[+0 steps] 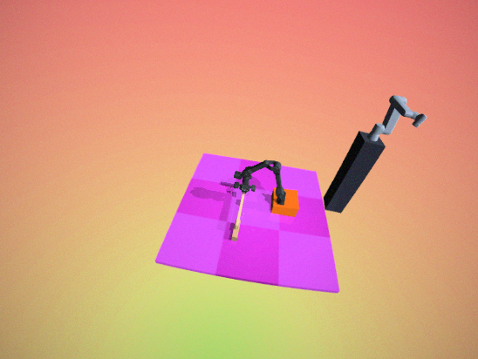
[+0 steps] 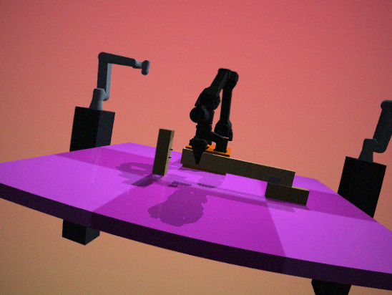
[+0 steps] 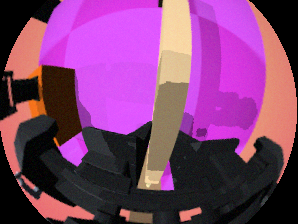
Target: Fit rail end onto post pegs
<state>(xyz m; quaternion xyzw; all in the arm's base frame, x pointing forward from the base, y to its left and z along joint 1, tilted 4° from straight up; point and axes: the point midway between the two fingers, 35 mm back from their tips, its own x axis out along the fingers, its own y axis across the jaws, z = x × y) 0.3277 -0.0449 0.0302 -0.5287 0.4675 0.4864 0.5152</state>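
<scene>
The long wooden rail [image 1: 241, 210] [image 2: 239, 166] [image 3: 169, 112] is raised off the table at its near end and looks roughly level. Its far end sits at the low footboard block [image 2: 286, 194] [image 1: 235, 233]; how deep in the bracket is unclear. My gripper [image 2: 198, 157] [image 1: 244, 190] is shut on the rail close to its near end, one finger showing in front of it. The wooden post [image 2: 163, 152] stands upright left of the rail in the exterior view. Its two pegs [image 2: 171, 153] face the rail end across a visible gap. The rail's holes are hidden.
The orange base block [image 1: 285, 204] [image 3: 59, 102] carries the arm and stands beside the rail. The checkered magenta table [image 1: 301, 257] [image 2: 229, 222] has dark shadows on it. Grey arms on dark pillars [image 1: 357, 172] [image 2: 92, 129] stand beyond the table edges.
</scene>
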